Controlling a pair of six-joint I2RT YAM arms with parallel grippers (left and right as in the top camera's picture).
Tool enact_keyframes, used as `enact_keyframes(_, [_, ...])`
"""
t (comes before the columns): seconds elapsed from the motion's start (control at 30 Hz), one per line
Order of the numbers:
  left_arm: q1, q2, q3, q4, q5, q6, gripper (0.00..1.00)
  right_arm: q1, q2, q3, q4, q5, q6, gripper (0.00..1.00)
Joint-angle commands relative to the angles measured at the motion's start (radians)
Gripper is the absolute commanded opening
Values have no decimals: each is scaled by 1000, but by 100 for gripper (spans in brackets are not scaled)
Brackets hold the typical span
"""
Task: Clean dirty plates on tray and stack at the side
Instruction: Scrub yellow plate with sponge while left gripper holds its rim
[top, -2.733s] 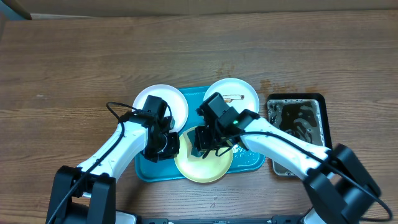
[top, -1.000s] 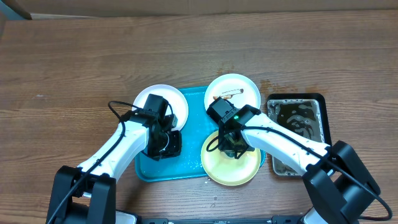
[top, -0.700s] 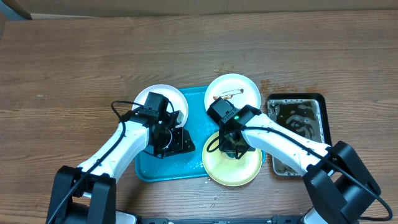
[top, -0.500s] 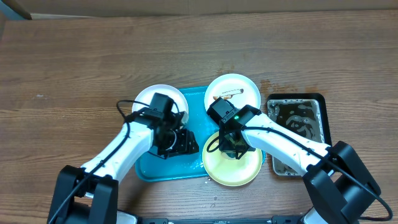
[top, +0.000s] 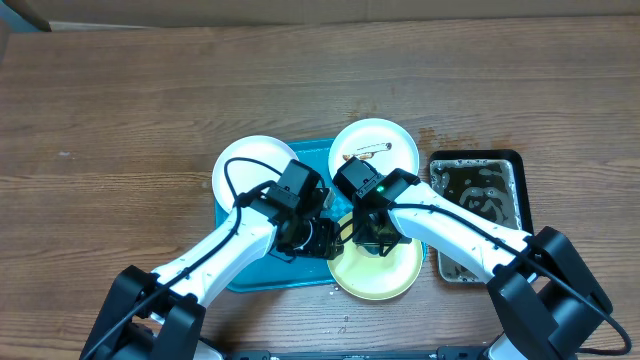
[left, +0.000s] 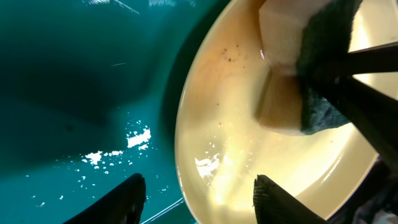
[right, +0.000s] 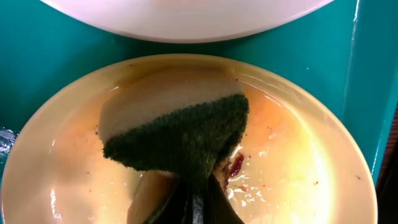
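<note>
The pale yellow-rimmed plate (top: 388, 275) lies wet on the right front of the turquoise tray (top: 314, 155). My right gripper (right: 198, 202) is shut on a sponge (right: 177, 130), pressed pale side down into the plate (right: 305, 168) beside a red smear (right: 236, 165). My left gripper (left: 202, 198) is open, with its two fingertips either side of that plate's left rim (left: 183, 143), not closed on it. One white plate (top: 250, 165) sits at the tray's back left. Another white plate (top: 375, 148), with brown smears, sits at the back right.
A black tray of murky water (top: 480, 200) stands right of the turquoise tray. Both arms meet over the tray's front middle, left gripper (top: 325, 238) close to right gripper (top: 372, 238). Water droplets (left: 118, 149) lie on the tray floor. Wooden table surrounds everything.
My left gripper has opened and moved right across the tray to the yellow plate's left rim. The right gripper and sponge have stayed in place on the plate.
</note>
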Motion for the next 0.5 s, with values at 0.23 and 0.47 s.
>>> enact_keyframes(0.23, [-45, 13, 8, 6, -74, -71, 53, 0, -24, -9, -2, 6, -4, 4])
enact_keyframes(0.47, [-45, 86, 8, 9, -68, -87, 54, 0, -24, -9, -5, 6, -4, 4])
